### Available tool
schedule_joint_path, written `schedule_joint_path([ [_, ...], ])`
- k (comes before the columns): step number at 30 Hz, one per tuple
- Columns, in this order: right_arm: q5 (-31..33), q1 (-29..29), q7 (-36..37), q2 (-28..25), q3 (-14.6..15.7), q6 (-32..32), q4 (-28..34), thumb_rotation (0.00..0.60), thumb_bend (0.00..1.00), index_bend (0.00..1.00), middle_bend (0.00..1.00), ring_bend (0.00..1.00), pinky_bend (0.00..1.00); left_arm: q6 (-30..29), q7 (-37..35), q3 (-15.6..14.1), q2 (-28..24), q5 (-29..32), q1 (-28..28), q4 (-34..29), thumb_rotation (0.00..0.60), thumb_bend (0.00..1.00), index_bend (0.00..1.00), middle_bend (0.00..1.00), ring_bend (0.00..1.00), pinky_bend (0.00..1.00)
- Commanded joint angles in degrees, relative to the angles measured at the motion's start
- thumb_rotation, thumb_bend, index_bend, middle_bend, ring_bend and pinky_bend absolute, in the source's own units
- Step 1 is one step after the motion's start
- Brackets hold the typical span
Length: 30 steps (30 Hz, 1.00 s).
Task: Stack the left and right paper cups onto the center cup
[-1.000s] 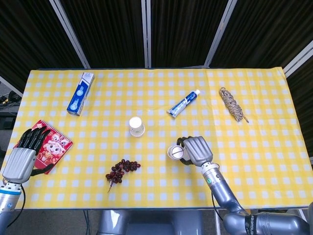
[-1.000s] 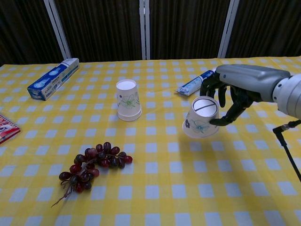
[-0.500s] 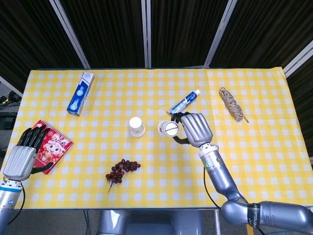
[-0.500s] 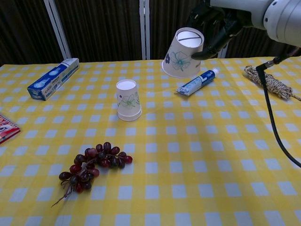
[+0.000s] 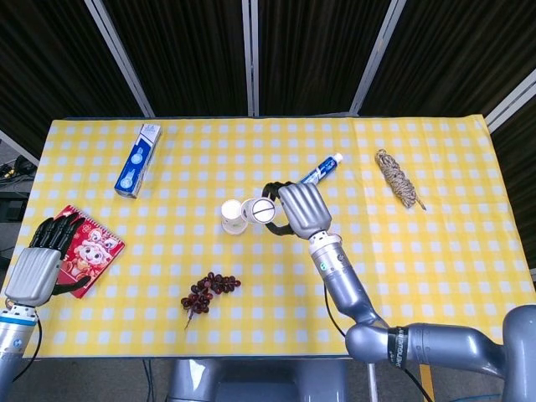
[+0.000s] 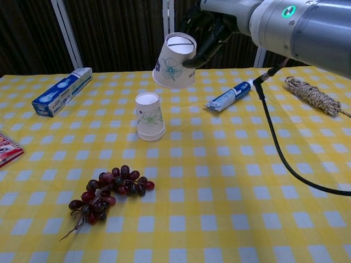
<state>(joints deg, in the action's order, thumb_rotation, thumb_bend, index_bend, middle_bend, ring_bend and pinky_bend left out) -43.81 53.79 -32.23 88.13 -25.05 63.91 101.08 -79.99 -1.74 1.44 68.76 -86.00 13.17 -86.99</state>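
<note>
a: where's the white paper cup with the green flower print?

b: up in the air, upside down and tilted, held by the grey right hand whose dark fingers curl around its side. the chest view shows it above and slightly right of the upside-down center paper cup, which stands on the yellow checked desk. the two cups are apart.

a: and from the head view?

b: there the held cup looks just beside the center cup, almost overlapping it, so the height gap is lost. the right hand shows from its back.

a: the left hand?

b: only the head view has it: the left hand at the desk's left edge, fingers spread, holding nothing, by a red printed booklet.

a: anything else?

b: a bunch of dark red grapes near the front, a blue and white toothpaste box back left, a toothpaste tube right of the cups, and a coil of twine far right.
</note>
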Motion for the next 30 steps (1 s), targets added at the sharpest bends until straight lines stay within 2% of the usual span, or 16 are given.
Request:
schedule_joint_path([
  [1, 1.46, 2.93, 0.23, 2.95, -0.92, -1.07, -3.68, 0.6, 0.17, 0.56, 0.45, 0.47, 0.59, 0.65, -0.46, 0.16, 0.0, 0.43, 0.16, 0.21, 0.6, 0.11, 0.02, 0.0, 0.0, 0.0],
  [12, 3.1, 7.76, 1.78, 8.98, -1.45, -2.63, -11.89, 0.6, 0.17, 0.53, 0.45, 0.47, 0.59, 2.32, -2.61, 0.54, -0.19, 0.96, 0.68, 0.95, 0.6, 0.11, 0.02, 0.0, 0.0, 0.0],
  [30, 2.82, 11.55, 5.37, 15.02, -0.76, -6.46, -23.51, 0.6, 0.17, 0.48, 0.44, 0.47, 0.59, 3.84, -4.07, 1.23, -0.11, 2.2, 1.03, 2.33, 0.6, 0.11, 0.03, 0.0, 0.0, 0.0],
])
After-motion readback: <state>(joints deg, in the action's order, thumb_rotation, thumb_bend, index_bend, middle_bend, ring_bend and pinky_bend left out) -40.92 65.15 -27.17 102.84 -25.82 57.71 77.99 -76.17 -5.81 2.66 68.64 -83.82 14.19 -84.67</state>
